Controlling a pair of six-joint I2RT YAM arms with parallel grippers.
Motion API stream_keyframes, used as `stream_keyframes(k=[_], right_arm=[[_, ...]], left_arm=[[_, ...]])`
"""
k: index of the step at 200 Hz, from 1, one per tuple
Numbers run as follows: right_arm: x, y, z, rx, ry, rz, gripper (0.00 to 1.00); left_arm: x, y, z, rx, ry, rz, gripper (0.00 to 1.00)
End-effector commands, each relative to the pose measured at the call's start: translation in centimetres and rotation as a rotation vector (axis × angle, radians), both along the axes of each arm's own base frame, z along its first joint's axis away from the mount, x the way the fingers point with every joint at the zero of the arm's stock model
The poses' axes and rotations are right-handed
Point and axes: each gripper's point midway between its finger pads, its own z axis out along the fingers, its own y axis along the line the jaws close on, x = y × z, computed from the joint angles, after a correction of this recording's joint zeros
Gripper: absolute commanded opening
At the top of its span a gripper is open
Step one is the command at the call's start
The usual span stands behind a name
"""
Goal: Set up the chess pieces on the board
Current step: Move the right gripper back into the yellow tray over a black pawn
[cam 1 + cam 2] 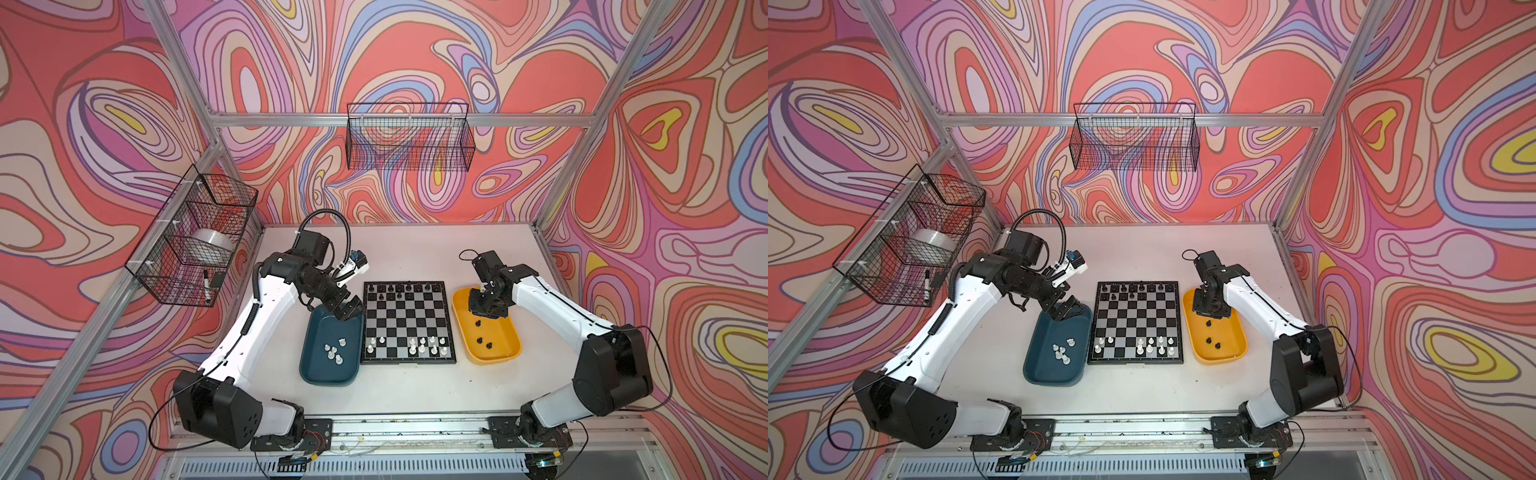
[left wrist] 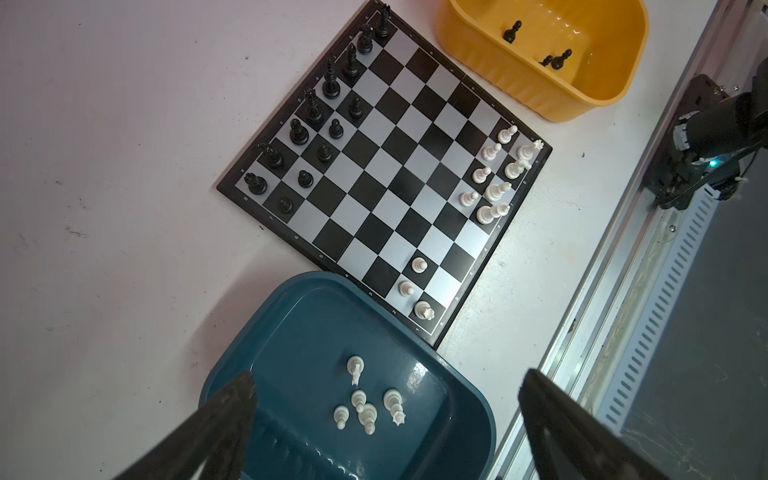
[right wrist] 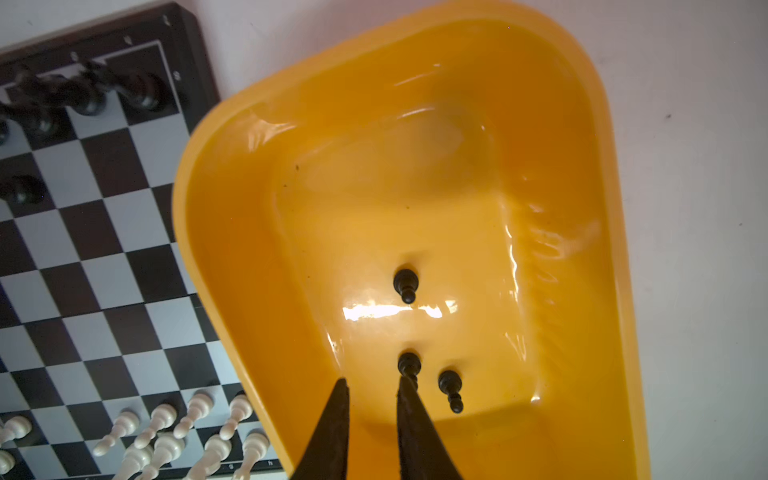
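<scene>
The board (image 1: 409,322) lies mid-table, with black chess pieces (image 1: 401,287) on its far rows and white ones (image 1: 415,345) on its near rows. Several white pieces (image 2: 368,411) lie in the teal tray (image 1: 307,357). My left gripper (image 2: 388,380) hangs wide open above that tray's far end (image 1: 1065,309), holding nothing. Three black pawns (image 3: 405,284) (image 3: 409,363) (image 3: 451,388) lie in the yellow tray (image 1: 511,332). My right gripper (image 3: 372,381) hovers over this tray, jaws a narrow gap apart and empty, one fingertip (image 3: 405,388) overlapping the middle pawn in the wrist view.
A wire basket (image 1: 195,237) on the left wall holds a tape roll and a marker. Another wire basket (image 1: 409,137) hangs on the back wall. An aluminium rail (image 1: 415,428) runs along the table's front edge, carrying both arm bases.
</scene>
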Motion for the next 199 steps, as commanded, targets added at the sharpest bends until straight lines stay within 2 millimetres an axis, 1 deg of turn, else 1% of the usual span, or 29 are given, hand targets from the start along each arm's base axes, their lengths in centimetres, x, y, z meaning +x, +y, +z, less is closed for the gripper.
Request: stream_keyframes(k=[1,40,66,92,156,199], right_arm=[[0.6,0.1,-0.1,0.043,-0.04,-0.016,0.21],[0.6,-0.5,-1.5,0.039,-0.023,-0.024,0.21],[0.7,-0.4,-2.6,0.047,-0.01,-0.024,0.2],[0.7,-0.8,-3.5,0.021,0.01,-0.023,0.2],[0.6,-1.9,-4.5,-0.049,0.045,-0.022,0.22],[0.8,-1.8,-5.4,-0.043,0.057,-0.026,0.22]], left_arm=[[-0.4,0.0,0.1,0.019,0.012,-0.009,0.99],[-0.7,0.0,-0.1,0.026,0.019,-0.007,0.99],[-0.7,0.2,-0.1,0.03,0.012,-0.001,0.99],[-0.6,0.3,-0.2,0.036,0.004,0.003,0.99],[-0.6,0.4,-0.7,0.042,0.01,0.013,0.99],[-0.6,0.5,-0.7,0.047,0.004,0.012,0.99]])
